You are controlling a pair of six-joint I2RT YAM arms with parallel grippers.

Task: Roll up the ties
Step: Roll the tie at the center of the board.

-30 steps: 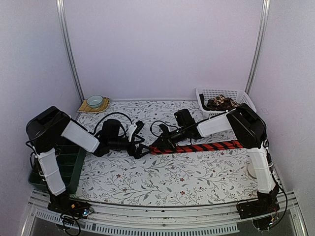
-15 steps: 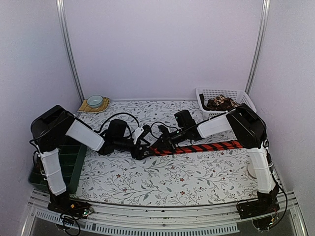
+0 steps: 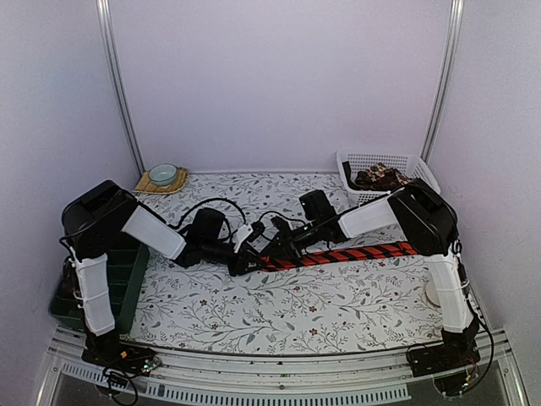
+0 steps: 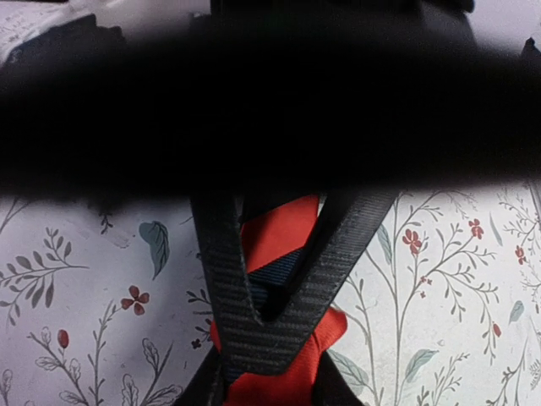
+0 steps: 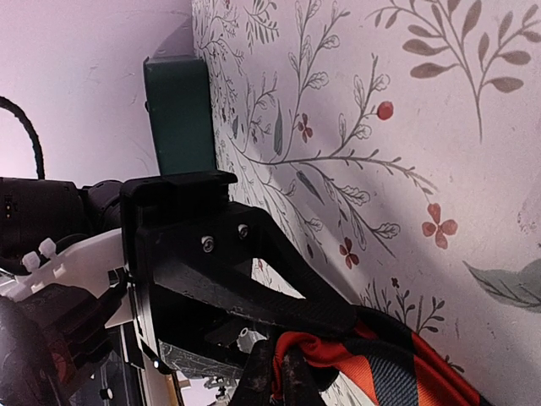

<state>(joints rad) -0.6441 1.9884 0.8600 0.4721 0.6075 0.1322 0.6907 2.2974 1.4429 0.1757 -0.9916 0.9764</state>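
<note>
A red tie with black diagonal stripes [image 3: 355, 253] lies flat across the table's middle, running right from the two grippers. My right gripper [image 3: 272, 248] is shut on its folded left end [image 5: 397, 372], with the fabric bunched between its fingertips [image 5: 272, 376]. My left gripper [image 3: 248, 256] has come in from the left. In the left wrist view its fingers [image 4: 203, 389] are closing in on both sides of the red fabric [image 4: 279, 228], just below the right gripper's shut tips. More ties [image 3: 380, 176] lie heaped in the white basket.
The white basket [image 3: 355, 159] stands at the back right. A green tray [image 3: 127, 279] sits at the left edge, behind the left arm. A pale bowl on a woven mat [image 3: 162, 175] is at the back left. Black cables loop behind the grippers.
The left arm has slid right to the tie's left end, and its jaws have narrowed from wide open around the fabric. The right gripper and the tie have stayed put.
</note>
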